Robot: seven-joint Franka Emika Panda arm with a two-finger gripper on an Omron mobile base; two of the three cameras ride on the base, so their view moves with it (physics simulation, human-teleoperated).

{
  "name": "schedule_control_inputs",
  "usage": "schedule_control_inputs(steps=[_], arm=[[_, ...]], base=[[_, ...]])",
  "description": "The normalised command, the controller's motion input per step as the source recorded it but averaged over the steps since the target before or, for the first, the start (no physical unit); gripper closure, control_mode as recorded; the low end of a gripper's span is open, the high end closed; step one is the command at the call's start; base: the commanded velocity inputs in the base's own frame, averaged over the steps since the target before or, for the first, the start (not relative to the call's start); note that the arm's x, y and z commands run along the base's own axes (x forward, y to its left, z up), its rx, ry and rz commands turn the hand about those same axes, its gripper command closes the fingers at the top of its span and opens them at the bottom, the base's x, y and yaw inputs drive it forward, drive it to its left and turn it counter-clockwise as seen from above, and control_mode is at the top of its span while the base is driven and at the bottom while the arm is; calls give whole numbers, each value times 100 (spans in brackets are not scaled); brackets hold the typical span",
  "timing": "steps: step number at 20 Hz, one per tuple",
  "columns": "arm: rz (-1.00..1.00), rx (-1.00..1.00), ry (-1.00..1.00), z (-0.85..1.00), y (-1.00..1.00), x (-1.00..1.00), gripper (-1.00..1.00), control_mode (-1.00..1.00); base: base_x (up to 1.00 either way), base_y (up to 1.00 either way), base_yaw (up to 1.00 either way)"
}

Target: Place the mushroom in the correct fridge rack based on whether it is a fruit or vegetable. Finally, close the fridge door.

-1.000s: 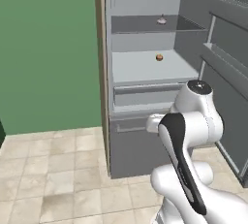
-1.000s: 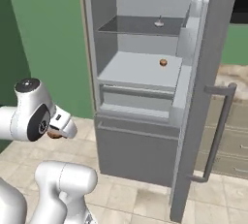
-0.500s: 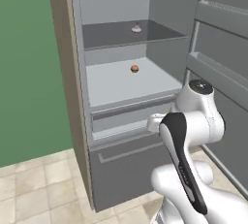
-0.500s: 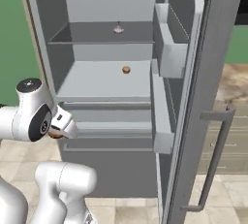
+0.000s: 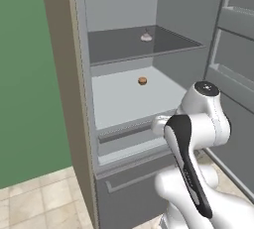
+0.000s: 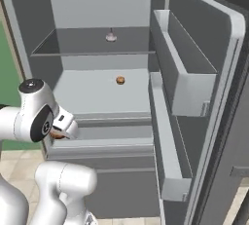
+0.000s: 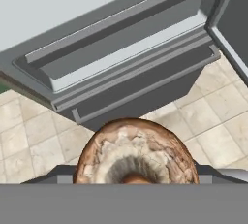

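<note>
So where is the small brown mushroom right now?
The brown mushroom sits in the gripper, low in the hand view, in front of the fridge's lower drawer.

Fridge door (image 6: 214, 97) swung open at right, its bins facing inward. Small item (image 6: 111, 36) mid upper shelf (image 5: 124, 49), toward the rear; another (image 6: 120, 80) mid lower shelf (image 5: 119, 99). Drawers below. Mushroom (image 7: 137, 152) in gripper (image 7: 137, 182), before the drawers, above the floor (image 7: 34, 131).

Brown mushroom (image 7: 136, 152) with paler cream streaks, plain grey fridge door (image 6: 204, 87), grey fridge shelves (image 5: 124, 99), green wall (image 5: 30, 84) left, beige tiled floor (image 7: 34, 131)
</note>
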Motion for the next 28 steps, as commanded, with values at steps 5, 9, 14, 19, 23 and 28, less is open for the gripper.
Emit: schedule_control_inputs(steps=[5, 9, 14, 19, 23, 28], arm=[[0, 0, 0, 0, 0, 0, 100, 100], [0, 0, 0, 0, 0, 0, 100, 100], [0, 0, 0, 0, 0, 0, 100, 100], [0, 0, 0, 0, 0, 0, 100, 100], [3, 0, -4, 36, -5, 11, 100, -100], [6, -3, -19, 100, -6, 45, 100, -100]], base=[[47, 2, 4], [49, 1, 9], [63, -2, 14], [21, -10, 11], [10, -1, 4], [0, 0, 0]])
